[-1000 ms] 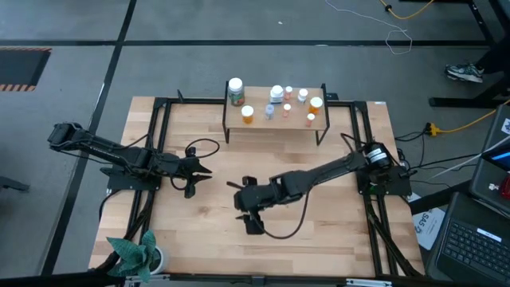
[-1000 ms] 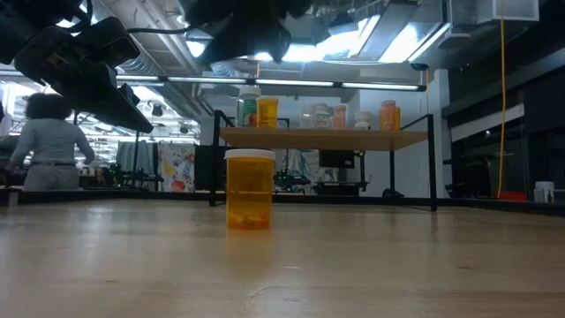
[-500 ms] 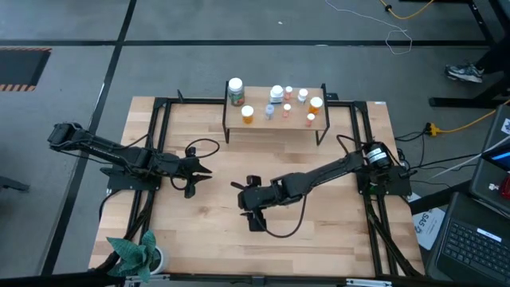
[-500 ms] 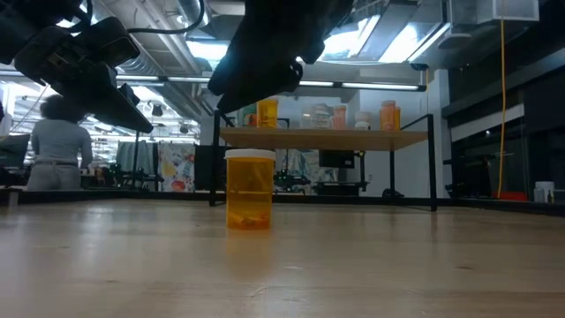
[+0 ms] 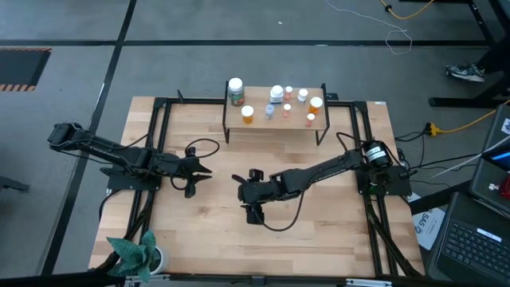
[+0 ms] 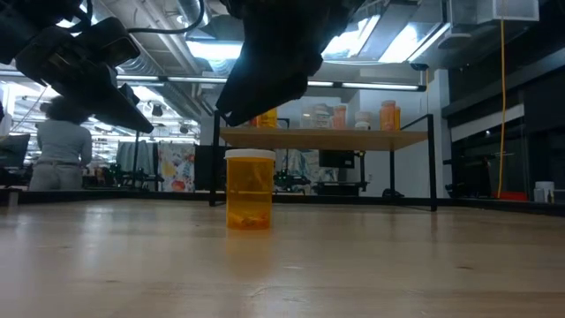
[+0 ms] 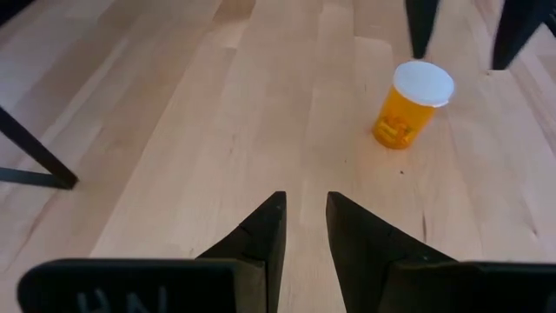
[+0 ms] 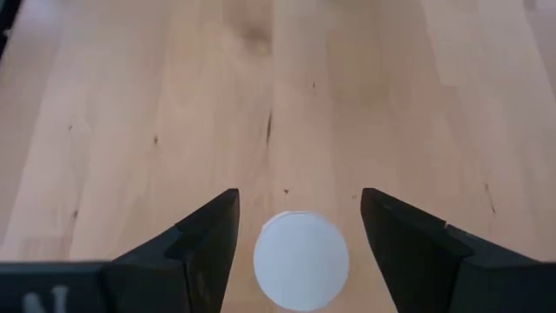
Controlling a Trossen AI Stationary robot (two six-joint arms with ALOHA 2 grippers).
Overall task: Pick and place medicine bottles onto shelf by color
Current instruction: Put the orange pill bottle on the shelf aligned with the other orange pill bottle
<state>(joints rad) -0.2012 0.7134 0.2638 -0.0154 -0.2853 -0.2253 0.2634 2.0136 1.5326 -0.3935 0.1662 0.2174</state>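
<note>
hovering right pincer [image 8: 298, 222] straddling orange bottle [image 8: 301, 261]

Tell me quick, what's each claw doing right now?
Left gripper: shut, empty, waiting over the table.
Right gripper: open, above the orange bottle, holding nothing.

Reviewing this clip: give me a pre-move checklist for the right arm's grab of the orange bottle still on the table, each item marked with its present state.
1. Right gripper open, fingers either side of the white cap: ok.
2. Orange bottle upright on the table: ok.
3. Fingers low enough to close on the bottle's body: not yet; the low view shows the gripper above the cap.
4. Left gripper shut, parked away from the bottle: ok.
5. Free spot on the shelf beside the orange bottles there: ok.
</note>
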